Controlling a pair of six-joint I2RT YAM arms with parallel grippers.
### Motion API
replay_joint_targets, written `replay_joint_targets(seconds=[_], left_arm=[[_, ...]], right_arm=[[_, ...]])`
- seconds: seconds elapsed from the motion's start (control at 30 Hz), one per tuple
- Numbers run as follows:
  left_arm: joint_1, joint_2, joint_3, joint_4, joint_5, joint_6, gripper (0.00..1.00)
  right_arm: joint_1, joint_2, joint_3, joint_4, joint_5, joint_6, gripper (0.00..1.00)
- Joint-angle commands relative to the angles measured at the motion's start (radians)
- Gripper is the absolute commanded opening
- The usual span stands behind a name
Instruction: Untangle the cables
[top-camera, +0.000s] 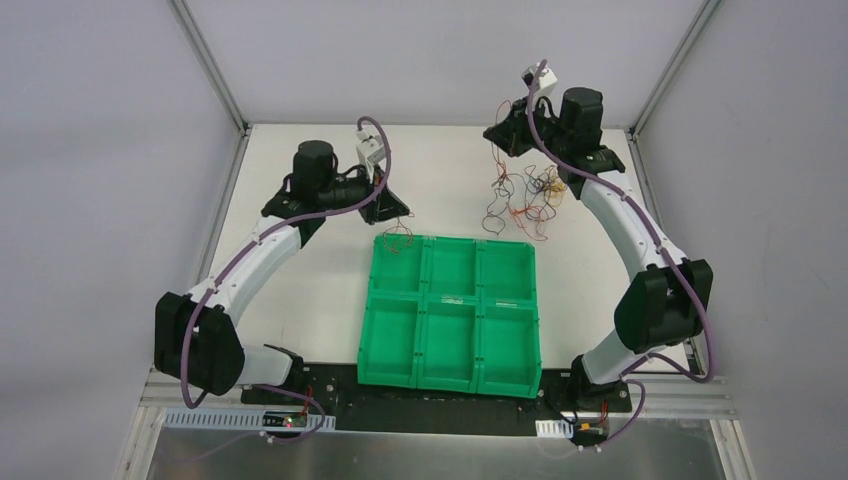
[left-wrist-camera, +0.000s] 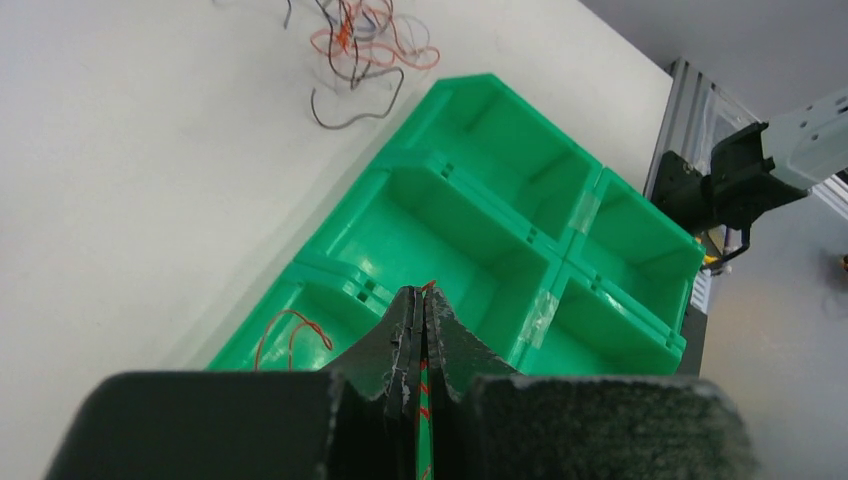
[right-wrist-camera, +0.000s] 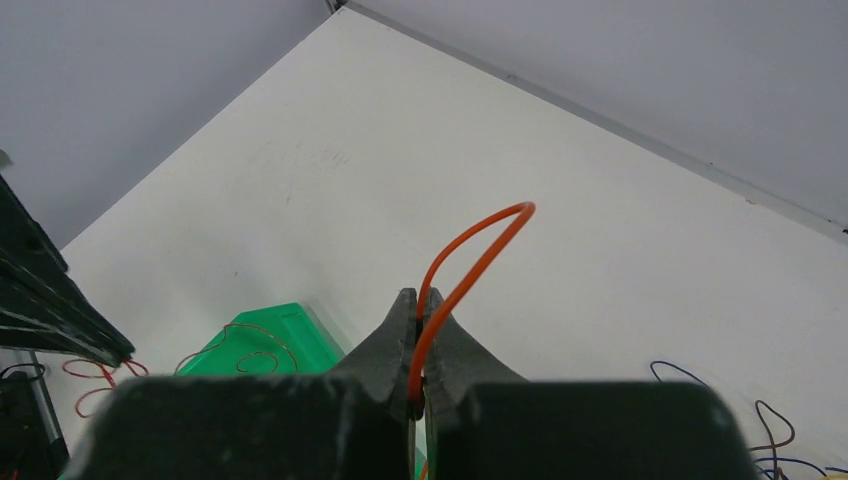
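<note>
The cables lie as a loose tangle (top-camera: 525, 200) of thin black, red, orange and yellow wires on the white table beyond the green tray (top-camera: 452, 372). My right gripper (top-camera: 503, 148) hangs above the tangle's left end. In the right wrist view it (right-wrist-camera: 418, 300) is shut on an orange cable (right-wrist-camera: 475, 245) that arches out of the tips. My left gripper (top-camera: 398, 215) is over the tray's far left corner, shut (left-wrist-camera: 425, 296) on a thin red cable (left-wrist-camera: 423, 385). That cable's loop (left-wrist-camera: 290, 335) dangles into the corner compartment (top-camera: 400, 238).
The green tray (left-wrist-camera: 520, 235) has six compartments and fills the middle of the table. The tangle (left-wrist-camera: 360, 45) lies just past its far edge. Grey walls and an aluminium frame (top-camera: 210, 65) close in the table. Loose dark wire ends (right-wrist-camera: 770, 430) lie to the right.
</note>
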Motion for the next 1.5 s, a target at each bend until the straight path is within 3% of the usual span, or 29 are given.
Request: replay_joint_targets(seconds=[0.0,0.17,0.33,0.53,0.7,0.77,1.1,1.47], left_arm=[[-0.032,0.001,-0.064,0.021,0.007,0.05,0.0],[-0.035,-0.012,-0.149,0.009,-0.025,0.065,0.01],[-0.035,-0.014,-0.063,-0.061,-0.069,0.123,0.66],[-0.036,0.153,0.238,0.007,-0.029,-0.005,0.83],[-0.041,0.26,0.269,0.415,0.015,-0.241,0.86],[-0.038,0.3,0.314,0.497,0.018,-0.329,0.84],[-0.037,0.367,0.472,0.606,0.033,-0.677,0.75],[-0.086,0.429,0.502,0.605,0.055,-0.747,0.78]], right_arm=[[0.013,-0.061,0.056,0.036,-0.029,0.037,0.0],[0.019,-0.067,0.07,0.04,-0.049,0.062,0.0],[0.035,-0.081,0.072,0.035,-0.117,0.073,0.0],[0.069,-0.092,0.07,0.06,-0.148,0.124,0.0],[0.09,-0.086,0.075,0.111,-0.155,0.183,0.0],[0.099,-0.085,0.079,0.101,-0.179,0.173,0.0],[0.113,-0.116,-0.039,0.105,-0.342,-0.023,0.0],[0.135,-0.069,0.009,0.107,-0.409,-0.024,0.0]])
